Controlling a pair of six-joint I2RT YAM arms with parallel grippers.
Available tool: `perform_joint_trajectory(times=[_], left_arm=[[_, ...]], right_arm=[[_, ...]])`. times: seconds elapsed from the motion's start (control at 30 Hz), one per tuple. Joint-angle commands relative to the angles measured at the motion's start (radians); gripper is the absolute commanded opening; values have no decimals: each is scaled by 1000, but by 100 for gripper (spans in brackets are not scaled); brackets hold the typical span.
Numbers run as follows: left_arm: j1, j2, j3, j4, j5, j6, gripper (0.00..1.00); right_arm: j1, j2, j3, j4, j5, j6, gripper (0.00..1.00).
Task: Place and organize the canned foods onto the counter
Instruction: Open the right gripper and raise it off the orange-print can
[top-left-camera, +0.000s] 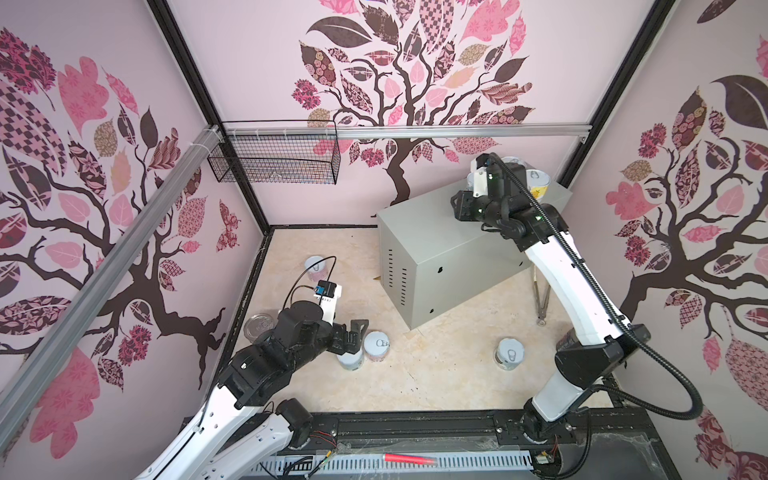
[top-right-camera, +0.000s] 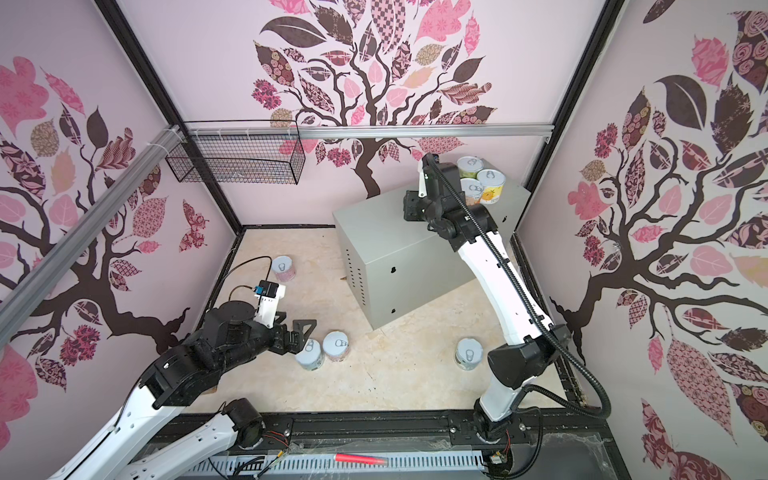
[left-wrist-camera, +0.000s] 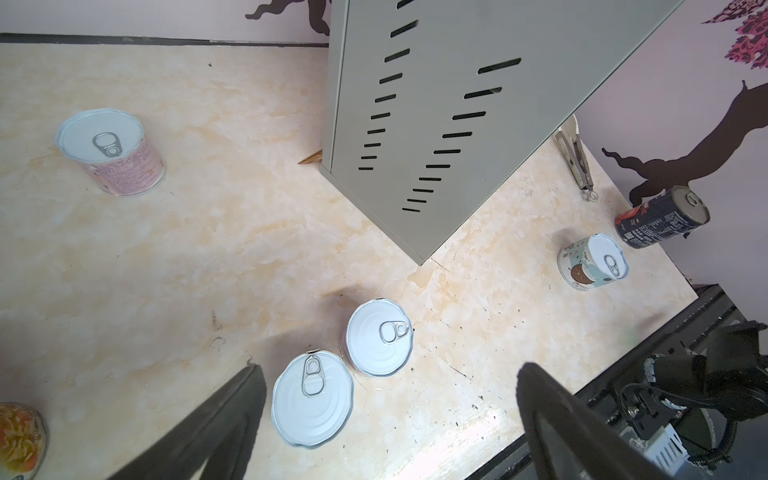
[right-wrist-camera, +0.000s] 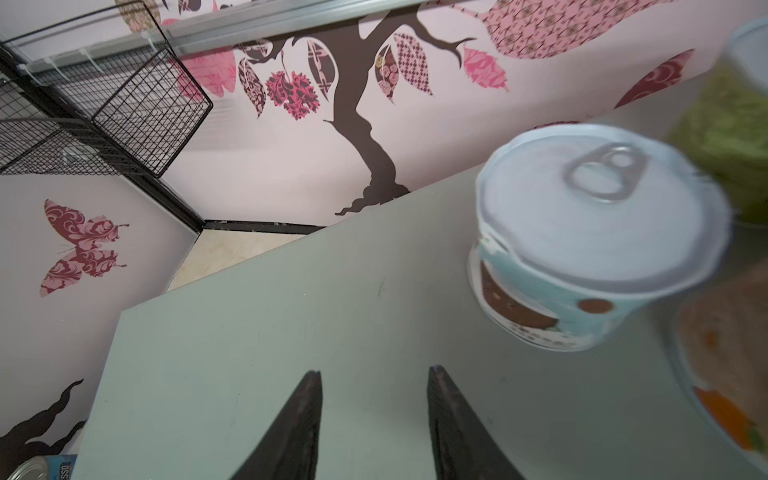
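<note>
Pink wallpaper with dark trees closes in a pale marbled floor (top-left-camera: 415, 386), and the grey counter (top-left-camera: 436, 249) stands at the far right. A cluster of short cans (top-right-camera: 491, 183) sits at its far right corner. A blue-labelled short can (right-wrist-camera: 598, 232) stands on the top with them, blurred in the right wrist view. The right gripper (right-wrist-camera: 374, 370) hangs over bare counter beside that can, jaws a little apart and grasping nothing. The left gripper (top-left-camera: 353, 334), spread wide and empty, hovers over two pale-lidded cans (left-wrist-camera: 380, 336) that stand touching at the near left. A pink-labelled can (top-left-camera: 316, 266), a near-right can (top-left-camera: 509, 351) and a dark tall can (left-wrist-camera: 663, 216) by the right wall wait on the floor.

Two risks stand out. If the right arm swings out carelessly, it could clip the cluster and push a can off the counter's corner. And because the left pair touch, a finger coming down between them may shove or tip the neighbour.

Only the letters "SSO" are legible, on a silver-topped blue can (right-wrist-camera: 41, 467) glimpsed past the counter's edge. The print on the pink and dark labels is too small to read.
</note>
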Motion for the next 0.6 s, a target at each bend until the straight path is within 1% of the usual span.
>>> perform_joint_trajectory(times=[0.0,0.13,0.27,0.37,0.57], left_arm=[[4,-8,-32,8,-4,11,98],[5,-9,-34,10,0,12,98],[5,-11,-35,12,2,14,98],[6,-12,-36,14,3,15,98],[6,-15,-37,15,6,19,98]], right_arm=[[7,52,51,55,-24,3,45],[7,125,112,42,-34,-25,44],[7,223,272,-42,-21,-63,44],[6,278,342,-87,-1,-82,44],[-3,313,348,-82,19,-96,44]])
